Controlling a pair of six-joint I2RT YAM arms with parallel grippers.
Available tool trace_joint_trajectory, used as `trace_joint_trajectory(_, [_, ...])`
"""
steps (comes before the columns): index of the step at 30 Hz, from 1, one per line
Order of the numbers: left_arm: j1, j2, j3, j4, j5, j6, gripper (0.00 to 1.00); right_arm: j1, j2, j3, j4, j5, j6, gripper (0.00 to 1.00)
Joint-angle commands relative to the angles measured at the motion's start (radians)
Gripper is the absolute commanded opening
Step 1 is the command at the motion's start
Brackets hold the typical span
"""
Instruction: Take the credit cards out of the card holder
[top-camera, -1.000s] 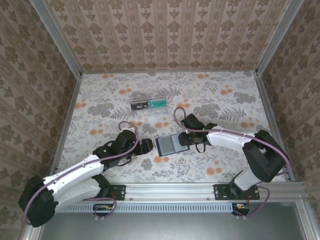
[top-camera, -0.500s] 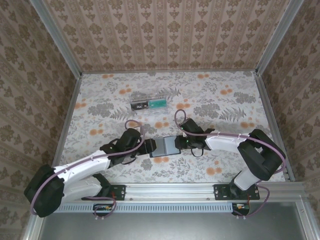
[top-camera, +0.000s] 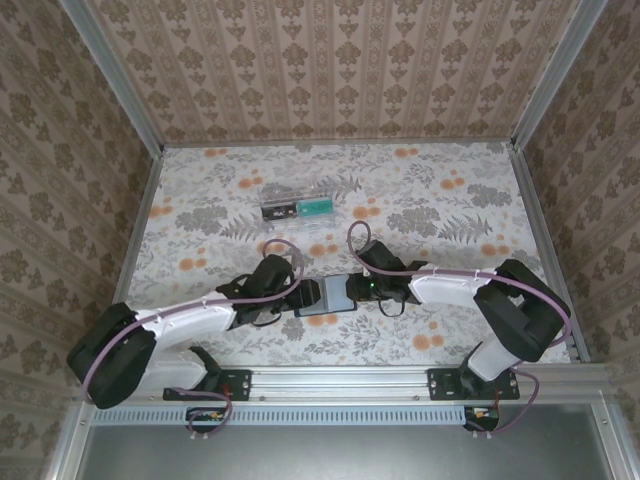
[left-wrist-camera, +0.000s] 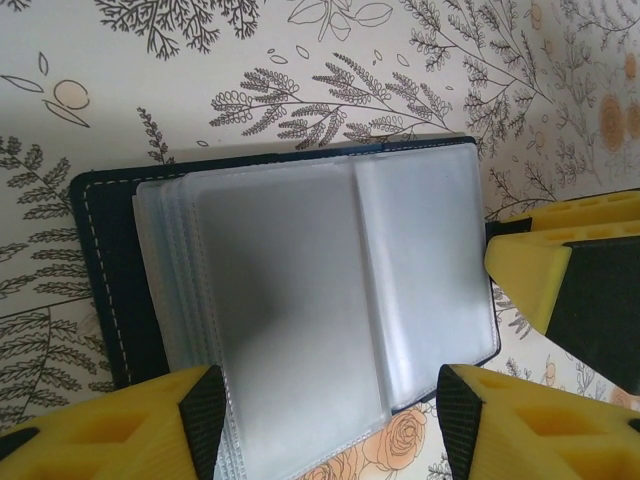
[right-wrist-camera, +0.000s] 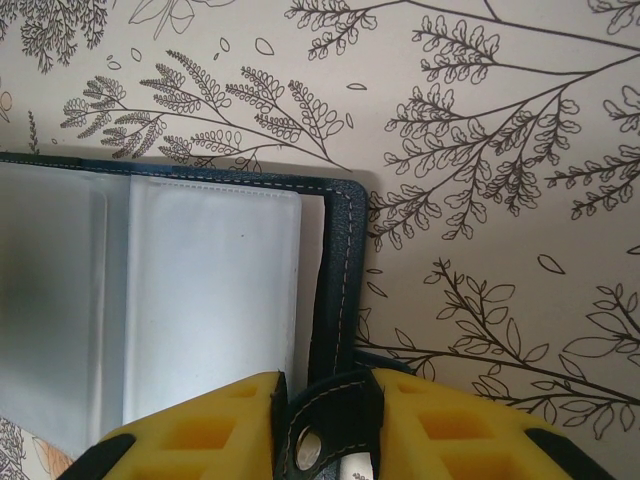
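Note:
The card holder (top-camera: 325, 298) lies open on the flowered table between my two grippers. Its black stitched cover (left-wrist-camera: 108, 270) carries a stack of frosted clear sleeves (left-wrist-camera: 300, 280). The credit cards are hidden. My left gripper (left-wrist-camera: 330, 425) is open and straddles the near edge of the sleeves; its left pad is at the stack's edge and its right pad is clear of it. My right gripper (right-wrist-camera: 325, 410) is part open around the holder's small snap tab (right-wrist-camera: 330, 430) at the cover's right edge (right-wrist-camera: 340, 260). From above, the left gripper (top-camera: 306, 295) and right gripper (top-camera: 352, 289) face each other across the holder.
A clear plastic box (top-camera: 297, 207) with dark and green items stands further back on the table. Metal rails (top-camera: 135, 235) and patterned walls border the table. The right gripper's yellow fingers (left-wrist-camera: 560, 265) sit close beside the holder in the left wrist view.
My left gripper has moved right up to the holder and its jaws have narrowed. The right gripper has narrowed around the tab and moved left with the holder.

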Motion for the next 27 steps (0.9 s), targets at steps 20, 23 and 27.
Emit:
trace_joint_trajectory(20, [-0.016, 0.068, 0.015, 0.119, 0.047, -0.016, 0.60, 0.011, 0.040, -0.034, -0.043, -0.021, 0.021, 0.30])
trace_joint_trajectory(23, [-0.027, 0.059, 0.025, 0.126, 0.045, -0.011, 0.59, 0.010, 0.042, -0.035, -0.044, -0.021, 0.021, 0.30])
trace_joint_trajectory(27, [-0.042, 0.055, 0.045, 0.130, 0.045, -0.001, 0.60, 0.011, 0.044, -0.035, -0.042, -0.021, 0.021, 0.30])
